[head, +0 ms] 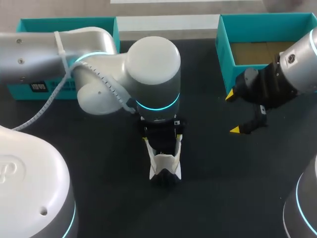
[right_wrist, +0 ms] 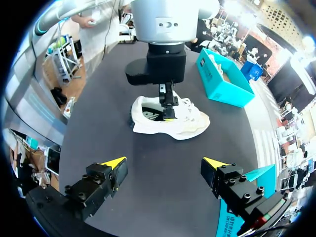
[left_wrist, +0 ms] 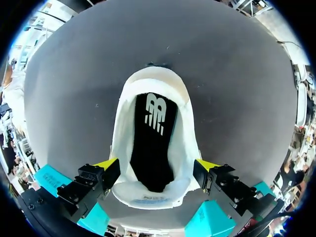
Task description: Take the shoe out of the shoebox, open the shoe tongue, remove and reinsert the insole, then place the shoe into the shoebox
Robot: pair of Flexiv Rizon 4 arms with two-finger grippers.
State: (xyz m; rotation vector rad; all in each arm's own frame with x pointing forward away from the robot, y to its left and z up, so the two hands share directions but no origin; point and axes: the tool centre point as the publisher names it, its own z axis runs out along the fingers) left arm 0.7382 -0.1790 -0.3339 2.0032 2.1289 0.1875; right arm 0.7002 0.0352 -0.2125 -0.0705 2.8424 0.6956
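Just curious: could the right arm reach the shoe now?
Probably yes, from the side: bare table lies between it and the shoe. But the left arm hangs right over the shoe's opening, blocking the top.

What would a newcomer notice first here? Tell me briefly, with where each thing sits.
A white shoe lies in the middle of the dark table, its black insole showing, with the left gripper straight above it. Off to the right, the right gripper hangs with its fingers wide open, just in front of the teal shoebox, whose brown floor shows bare.
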